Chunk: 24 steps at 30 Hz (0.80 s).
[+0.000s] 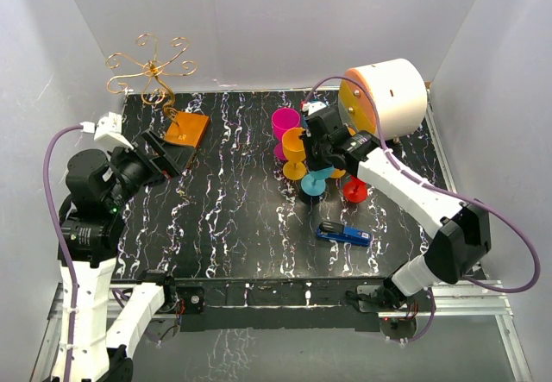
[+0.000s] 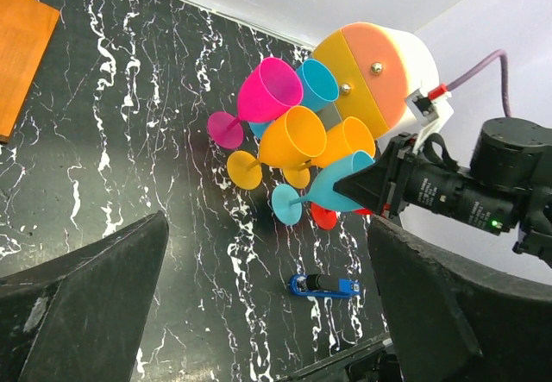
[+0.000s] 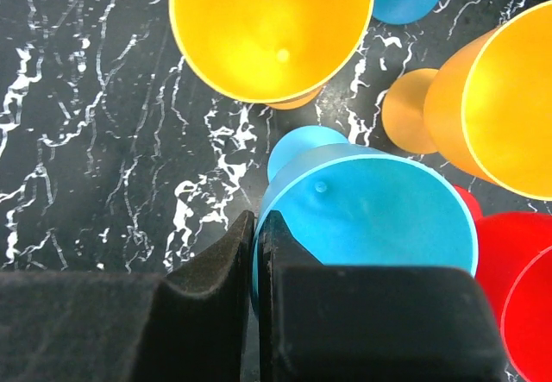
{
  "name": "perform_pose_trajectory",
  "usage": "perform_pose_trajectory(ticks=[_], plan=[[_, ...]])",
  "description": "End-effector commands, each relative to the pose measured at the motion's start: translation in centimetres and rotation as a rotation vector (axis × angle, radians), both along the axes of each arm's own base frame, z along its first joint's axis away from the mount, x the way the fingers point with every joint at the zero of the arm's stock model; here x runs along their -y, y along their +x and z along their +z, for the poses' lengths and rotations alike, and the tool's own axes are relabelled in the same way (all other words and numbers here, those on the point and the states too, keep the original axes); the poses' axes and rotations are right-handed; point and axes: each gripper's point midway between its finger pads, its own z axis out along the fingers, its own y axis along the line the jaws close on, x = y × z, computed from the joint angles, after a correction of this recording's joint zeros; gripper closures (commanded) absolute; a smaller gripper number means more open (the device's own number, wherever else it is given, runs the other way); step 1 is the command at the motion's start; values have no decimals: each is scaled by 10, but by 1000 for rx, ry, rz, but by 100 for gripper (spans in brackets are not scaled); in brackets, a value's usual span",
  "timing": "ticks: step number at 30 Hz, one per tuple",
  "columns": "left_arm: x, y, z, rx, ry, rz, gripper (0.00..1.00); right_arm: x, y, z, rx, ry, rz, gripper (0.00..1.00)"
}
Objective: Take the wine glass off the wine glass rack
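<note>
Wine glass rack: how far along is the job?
Done: the rack holds no glass; its wire arms look bare. In hand: the right tool pinches the rim of the blue glass, which is among the other glasses on the table. To do: let go and back off. The left tool is open, holding nothing.

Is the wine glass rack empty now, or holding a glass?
Empty. The curled arms of the wine glass rack are bare in the top view; the coloured glasses stand on the table.

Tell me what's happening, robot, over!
Left gripper open near wine glass rack, rack empty. Right gripper shut on blue wine glass rim. Orange glass and red glass crowd it.
</note>
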Motion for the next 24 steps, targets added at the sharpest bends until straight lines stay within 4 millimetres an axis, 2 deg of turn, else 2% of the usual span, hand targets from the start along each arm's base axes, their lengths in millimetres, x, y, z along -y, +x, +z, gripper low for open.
perform_pose_trajectory(ticks=[1, 12, 15, 20, 24], plan=[[0, -6, 10, 31, 14, -6, 1, 4, 18, 14, 73, -31, -34, 100], [-2, -6, 13, 37, 26, -3, 1, -6, 25, -13, 28, -45, -17, 100], [-1, -5, 13, 37, 27, -5, 1, -6, 26, -14, 27, -47, -16, 94], [0, -1, 15, 42, 23, -11, 1, -6, 26, -3, 54, -32, -14, 81], [0, 3, 20, 50, 26, -13, 1, -3, 27, 22, 115, -4, -21, 64]])
